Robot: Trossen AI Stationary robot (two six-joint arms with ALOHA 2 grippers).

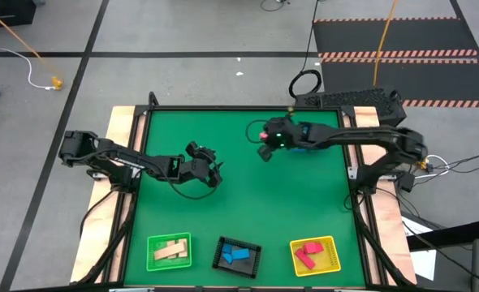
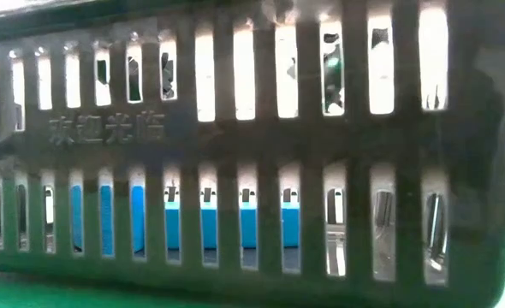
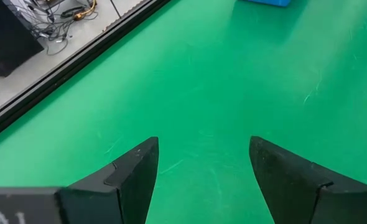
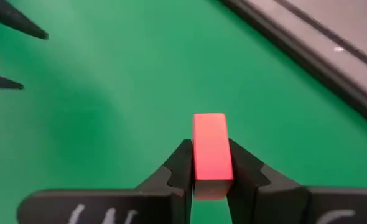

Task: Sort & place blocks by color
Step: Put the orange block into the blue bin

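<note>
Red block pinched in right pincer; yellow tray lies at the desk's near edge, same side.

Desk (image 1: 248, 186); yellow tray (image 1: 334, 243), right arm nearer; left pincer (image 1: 209, 172) spread, idle mid-desk; right pincer (image 4: 209, 163) clamps red block (image 4: 210, 151) across its narrow faces.

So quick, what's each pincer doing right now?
Left pincer: open, holding nothing, over the green table.
Right pincer: shut on a red block.

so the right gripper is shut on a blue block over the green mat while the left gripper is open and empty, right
Not quite: the block in the right gripper is red, not blue, as the right wrist view shows. The rest holds: it is over the green mat, and the left gripper is open and empty.
</note>
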